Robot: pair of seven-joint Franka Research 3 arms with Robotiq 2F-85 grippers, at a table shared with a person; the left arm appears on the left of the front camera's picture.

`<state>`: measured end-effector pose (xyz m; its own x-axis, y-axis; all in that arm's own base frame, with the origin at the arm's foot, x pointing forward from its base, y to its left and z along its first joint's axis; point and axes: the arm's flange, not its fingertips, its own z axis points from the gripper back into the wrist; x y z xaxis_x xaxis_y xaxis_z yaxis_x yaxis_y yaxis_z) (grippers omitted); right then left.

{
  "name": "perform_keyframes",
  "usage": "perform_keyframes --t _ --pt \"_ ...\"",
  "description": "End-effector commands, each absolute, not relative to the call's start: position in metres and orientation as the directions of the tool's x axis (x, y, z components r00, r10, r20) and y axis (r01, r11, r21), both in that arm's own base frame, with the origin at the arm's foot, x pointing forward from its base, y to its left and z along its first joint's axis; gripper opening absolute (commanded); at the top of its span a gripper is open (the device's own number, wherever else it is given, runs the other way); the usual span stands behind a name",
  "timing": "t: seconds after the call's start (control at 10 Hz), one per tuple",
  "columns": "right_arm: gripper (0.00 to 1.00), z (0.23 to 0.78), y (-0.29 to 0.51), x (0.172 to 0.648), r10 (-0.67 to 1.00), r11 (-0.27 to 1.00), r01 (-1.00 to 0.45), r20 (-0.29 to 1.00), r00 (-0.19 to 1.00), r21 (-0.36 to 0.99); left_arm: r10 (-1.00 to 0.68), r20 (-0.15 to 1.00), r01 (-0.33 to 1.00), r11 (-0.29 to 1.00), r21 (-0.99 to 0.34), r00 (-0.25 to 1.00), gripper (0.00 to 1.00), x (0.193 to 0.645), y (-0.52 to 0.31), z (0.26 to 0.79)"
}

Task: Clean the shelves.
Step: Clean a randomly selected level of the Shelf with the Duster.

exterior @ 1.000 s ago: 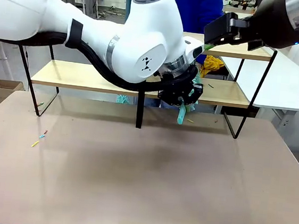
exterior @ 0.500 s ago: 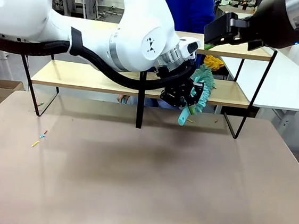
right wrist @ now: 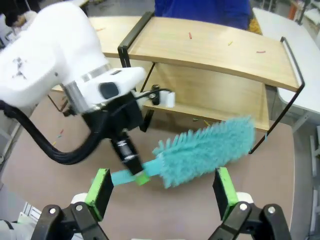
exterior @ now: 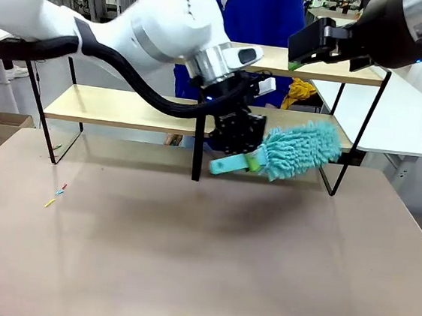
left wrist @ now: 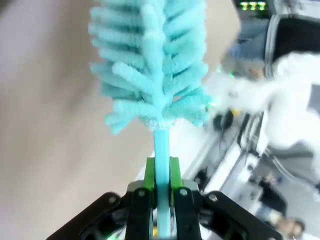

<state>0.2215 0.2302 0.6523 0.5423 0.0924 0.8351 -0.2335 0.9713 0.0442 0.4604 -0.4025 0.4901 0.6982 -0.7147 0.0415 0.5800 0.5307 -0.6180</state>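
Left gripper (left wrist: 161,175), clamped on the teal duster (exterior: 298,151), hangs just before the shelves (exterior: 125,109).

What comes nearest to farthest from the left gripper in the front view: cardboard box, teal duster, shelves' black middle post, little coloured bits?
From the left gripper:
1. Teal duster, clamped in it.
2. Shelves' black middle post, just to its left.
3. Little coloured bits, left on the tabletop.
4. Cardboard box, farthest left.
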Motion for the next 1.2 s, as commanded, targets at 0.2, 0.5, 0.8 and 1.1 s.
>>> perform_keyframes --t 0.2,0.5,0.8,1.1 --pt "1.0 0.653 0.229 0.222 0.09 0.972 -0.232 0.835 0.543 0.046 -0.871 0.12 0.675 0.276 -0.685 0.477 0.13 0.446 -0.332 0.517" --pt "1.0 0.653 0.229 0.222 0.09 0.972 -0.232 0.835 0.543 0.046 -0.89 0.159 0.693 0.21 -0.69 0.428 0.13 0.436 -0.309 0.524" --pt "1.0 0.653 0.229 0.222 0.09 0.972 -0.232 0.835 0.543 0.046 -0.895 0.19 0.757 0.211 -0.618 0.404 0.13 0.389 -0.236 0.549" --pt "1.0 0.653 0.229 0.222 0.09 0.972 -0.232 0.835 0.543 0.046 -0.779 0.395 0.838 0.289 -0.463 0.487 0.13 0.297 -0.119 0.545"
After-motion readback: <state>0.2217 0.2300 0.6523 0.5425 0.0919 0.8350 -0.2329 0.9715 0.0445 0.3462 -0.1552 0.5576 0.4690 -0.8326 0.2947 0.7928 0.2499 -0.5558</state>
